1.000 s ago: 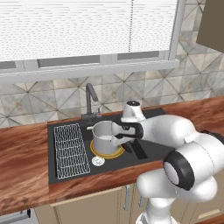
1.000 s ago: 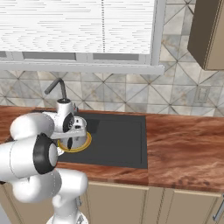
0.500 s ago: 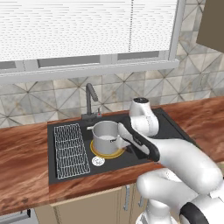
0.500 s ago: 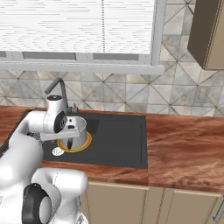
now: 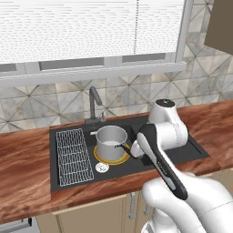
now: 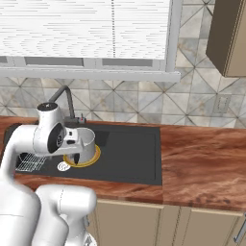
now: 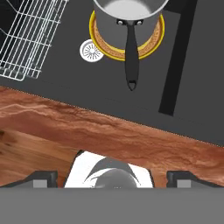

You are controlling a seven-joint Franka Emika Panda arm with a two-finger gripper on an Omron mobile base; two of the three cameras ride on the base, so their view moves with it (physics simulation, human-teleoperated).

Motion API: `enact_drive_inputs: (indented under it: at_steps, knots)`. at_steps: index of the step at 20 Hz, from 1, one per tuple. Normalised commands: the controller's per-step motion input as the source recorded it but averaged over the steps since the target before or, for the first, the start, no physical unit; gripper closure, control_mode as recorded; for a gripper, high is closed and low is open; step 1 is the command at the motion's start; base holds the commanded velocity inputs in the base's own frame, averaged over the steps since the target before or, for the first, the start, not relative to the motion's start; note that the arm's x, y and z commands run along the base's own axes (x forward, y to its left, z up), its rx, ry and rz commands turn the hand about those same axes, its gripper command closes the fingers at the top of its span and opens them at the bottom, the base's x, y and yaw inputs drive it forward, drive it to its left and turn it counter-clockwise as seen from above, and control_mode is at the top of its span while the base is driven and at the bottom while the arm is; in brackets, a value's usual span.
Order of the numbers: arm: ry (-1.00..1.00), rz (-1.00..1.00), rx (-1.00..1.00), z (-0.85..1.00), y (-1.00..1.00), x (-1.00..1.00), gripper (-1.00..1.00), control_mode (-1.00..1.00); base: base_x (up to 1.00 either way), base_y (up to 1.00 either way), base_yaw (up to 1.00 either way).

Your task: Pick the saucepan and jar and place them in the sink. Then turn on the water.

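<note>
Silver-grey saucepan [image 7: 127, 17], black stick handle, sits in sink [image 7: 65, 70].

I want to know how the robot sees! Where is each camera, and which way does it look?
Left base view: behind the arm on its left, looking down at the sink; the white arm rises lower right.
Right base view: behind on its right, same sink; the arm rises lower left.
Hand view: on the hand, looking down past the open gripper at the saucepan.
All three share the saucepan, standing in the sink on a yellow-rimmed round mat.
</note>
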Motion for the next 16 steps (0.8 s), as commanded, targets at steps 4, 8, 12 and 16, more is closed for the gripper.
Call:
enact_drive_inputs:
  at_steps: [4, 8, 12, 16]
  knots:
    - [0.0, -0.09, 0.0, 0.55, -0.23, -0.68, -1.0, -1.0, 0.0, 0.0, 0.0]
    - [-0.09, -0.05, 0.0, 0.51, -0.04, -0.37, -1.0, -1.0, 0.0, 0.0, 0.0]
    - [-0.03, -0.01, 0.0, 0.16, 0.0, -0.04, -1.0, -1.0, 0.0, 0.0, 0.0]
    - [0.0, 0.0, 0.0, 0.0, 0.0, 0.0, -1.0, -1.0, 0.0, 0.0, 0.0]
